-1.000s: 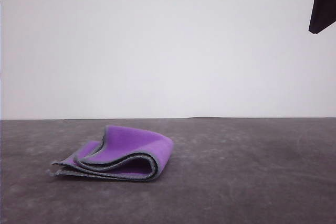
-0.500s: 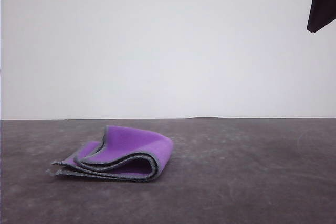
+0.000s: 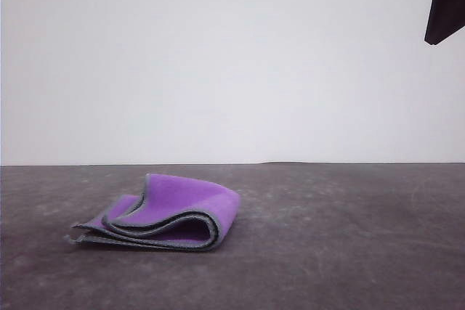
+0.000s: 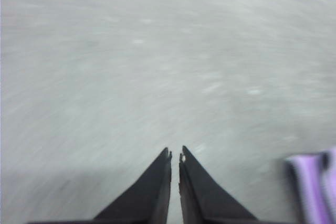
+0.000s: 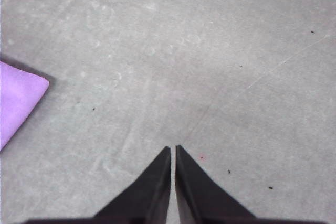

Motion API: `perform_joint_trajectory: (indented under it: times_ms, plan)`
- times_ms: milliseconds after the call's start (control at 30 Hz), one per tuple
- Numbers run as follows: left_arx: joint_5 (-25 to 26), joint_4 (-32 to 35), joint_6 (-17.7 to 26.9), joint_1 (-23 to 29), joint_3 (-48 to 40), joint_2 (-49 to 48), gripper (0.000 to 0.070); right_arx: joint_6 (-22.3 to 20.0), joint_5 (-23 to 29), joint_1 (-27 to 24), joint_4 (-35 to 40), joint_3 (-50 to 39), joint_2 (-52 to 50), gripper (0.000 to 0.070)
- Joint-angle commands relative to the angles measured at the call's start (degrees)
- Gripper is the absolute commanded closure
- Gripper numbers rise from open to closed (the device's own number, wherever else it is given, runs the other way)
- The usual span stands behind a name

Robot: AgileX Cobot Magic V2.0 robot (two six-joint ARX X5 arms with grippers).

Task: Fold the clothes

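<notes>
The purple cloth (image 3: 163, 212) lies folded in layers on the grey table (image 3: 349, 252), left of centre and fairly near. It looks light, soft and limp, likely to sag or spring open, so a pinch on the stacked grey-edged corner at its left seems best. Its long axis runs left to right, rounded fold toward the right. Left gripper (image 4: 175, 153) and right gripper (image 5: 172, 149) both have jaws pressed together, empty, above bare table.

A folded purple cloth (image 3: 163, 212) with grey stitched edging is lying on the scuffed dark grey tabletop (image 3: 349, 237), left of its centre.
</notes>
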Motion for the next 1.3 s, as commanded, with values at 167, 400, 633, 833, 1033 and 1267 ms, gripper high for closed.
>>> perform_joint_trajectory:
  times_ms: [167, 400, 633, 833, 1033, 1267]
  plan:
    - [-5.29, 2.03, -1.3, 0.14, -12.44, -18.33, 0.0684, -0.15, 0.15, 0.22, 0.55, 0.96, 0.46, 0.0691]
    - [-7.0, -2.67, -1.28, 0.33, -16.1, -26.54, 0.0684, -0.15, 0.15, 0.22, 0.55, 0.96, 0.46, 0.0691]
    - [-7.79, -4.36, -1.34, 0.57, -16.66, -30.0, 0.0684, -0.15, 0.15, 0.22, 0.56, 0.96, 0.46, 0.0691]
    - [-7.73, -4.39, -2.0, 0.57, -16.66, -30.0, 0.0684, -0.15, 0.15, 0.22, 0.7, 0.96, 0.46, 0.0691]
    - [-7.66, -4.3, -4.85, 0.48, -16.66, -29.89, 0.0684, -0.15, 0.15, 0.22, 0.7, 0.96, 0.46, 0.0691]
    - [-7.66, -4.3, -4.85, 0.48, -16.66, -29.88, 0.0684, -0.14, 0.15, 0.22, 0.7, 0.96, 0.46, 0.0691]
